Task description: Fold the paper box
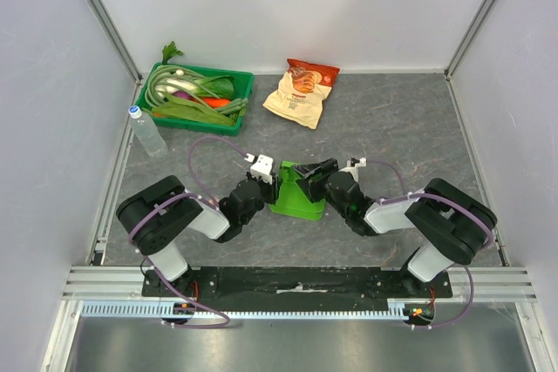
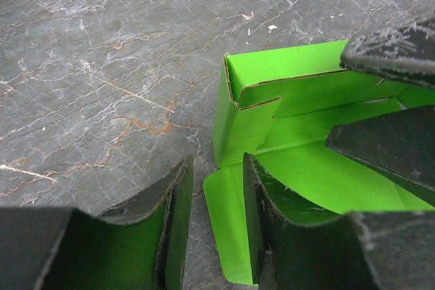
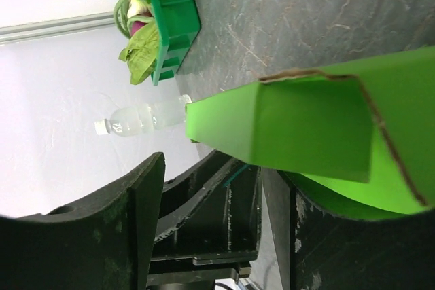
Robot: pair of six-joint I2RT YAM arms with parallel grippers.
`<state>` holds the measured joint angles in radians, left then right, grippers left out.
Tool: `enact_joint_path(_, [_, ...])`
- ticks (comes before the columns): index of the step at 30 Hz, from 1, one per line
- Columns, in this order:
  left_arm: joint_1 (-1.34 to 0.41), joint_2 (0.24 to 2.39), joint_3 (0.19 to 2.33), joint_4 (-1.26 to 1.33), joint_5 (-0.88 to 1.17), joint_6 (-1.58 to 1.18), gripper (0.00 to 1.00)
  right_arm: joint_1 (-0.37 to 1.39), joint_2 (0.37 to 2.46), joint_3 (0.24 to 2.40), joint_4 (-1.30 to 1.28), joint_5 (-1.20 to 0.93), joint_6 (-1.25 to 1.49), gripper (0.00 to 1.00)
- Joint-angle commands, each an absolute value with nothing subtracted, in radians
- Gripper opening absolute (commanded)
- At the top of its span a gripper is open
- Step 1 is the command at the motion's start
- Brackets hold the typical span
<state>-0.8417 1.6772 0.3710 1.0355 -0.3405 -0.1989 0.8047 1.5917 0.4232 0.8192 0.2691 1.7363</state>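
Near the middle of the table (image 1: 401,137), the left gripper (image 2: 217,168) stood with its jaws apart, a low flap of the paper box (image 1: 295,201) lying in the gap between its fingers. The right gripper (image 3: 214,171) faced it with jaws likewise parted, one finger inside the open box and one outside its upright wall, though I could not tell whether either touched the card. The box sat on the table between the two grippers, flaps unfolded, and well behind it were a green tray (image 1: 242,84) of vegetables, a snack bag (image 1: 301,91) and a clear bottle (image 1: 148,132) near the left wall.
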Motion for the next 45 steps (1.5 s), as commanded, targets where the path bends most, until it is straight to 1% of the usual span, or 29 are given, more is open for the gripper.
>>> enact_joint_path(1, [-0.831,1.686,0.359,1.118,-0.328,-0.236,0.41,0.802,1.549,0.469,0.763,0.334,1.73,0.67])
enact_joint_path(4, [-0.83,1.689,0.357,1.123,-0.327,-0.239,0.4,0.792,1.562,0.465,0.768,0.35,1.767,0.64])
enact_joint_path(5, [-0.828,1.692,0.357,1.123,-0.327,-0.239,0.4,0.792,1.568,0.466,0.765,0.354,1.773,0.6])
enact_joint_path(7, [-0.83,1.692,0.354,1.124,-0.327,-0.241,0.39,0.79,1.569,0.486,0.736,0.367,1.795,0.57])
enact_joint_path(8, [-0.83,1.693,0.354,1.124,-0.327,-0.242,0.39,0.79,1.569,0.494,0.698,0.373,1.805,0.53])
enact_joint_path(11, [-0.83,1.694,0.348,1.127,-0.324,-0.248,0.38,0.79,1.568,0.512,0.675,0.394,1.825,0.5])
enact_joint_path(15, [-0.83,1.701,0.345,1.137,-0.322,-0.252,0.38,0.787,1.552,0.552,0.549,0.42,1.876,0.47])
enact_joint_path(21, [-0.83,1.695,0.336,1.146,-0.321,-0.247,0.37,0.787,1.54,0.581,0.448,0.465,1.924,0.42])
enact_joint_path(24, [-0.828,1.69,0.331,1.152,-0.321,-0.247,0.37,0.787,1.539,0.583,0.433,0.479,1.939,0.36])
enact_joint_path(25, [-0.828,1.692,0.331,1.154,-0.319,-0.247,0.37,0.787,1.545,0.584,0.434,0.479,1.947,0.32])
enact_joint_path(28, [-0.83,1.698,0.336,1.157,-0.313,-0.242,0.38,0.787,1.558,0.583,0.457,0.468,1.953,0.25])
enact_joint_path(29, [-0.83,1.698,0.336,1.158,-0.308,-0.241,0.39,0.787,1.56,0.581,0.46,0.469,1.957,0.24])
enact_joint_path(33, [-0.83,1.7,0.35,1.149,-0.29,-0.229,0.43,0.787,1.562,0.581,0.465,0.468,1.962,0.11])
enact_joint_path(35, [-0.828,1.7,0.356,1.149,-0.272,-0.218,0.42,0.787,1.563,0.58,0.466,0.463,1.96,0.09])
enact_joint_path(38, [-0.827,1.707,0.364,1.147,-0.252,-0.221,0.42,0.788,1.572,0.558,0.505,0.453,1.96,0.01])
enact_joint_path(42, [-0.825,1.712,0.367,1.135,-0.206,-0.235,0.4,0.787,1.582,0.529,0.549,0.443,1.96,0.0])
enact_joint_path(45, [-0.827,1.701,0.339,1.172,-0.192,-0.264,0.44,0.787,1.585,0.508,0.591,0.443,1.962,0.0])
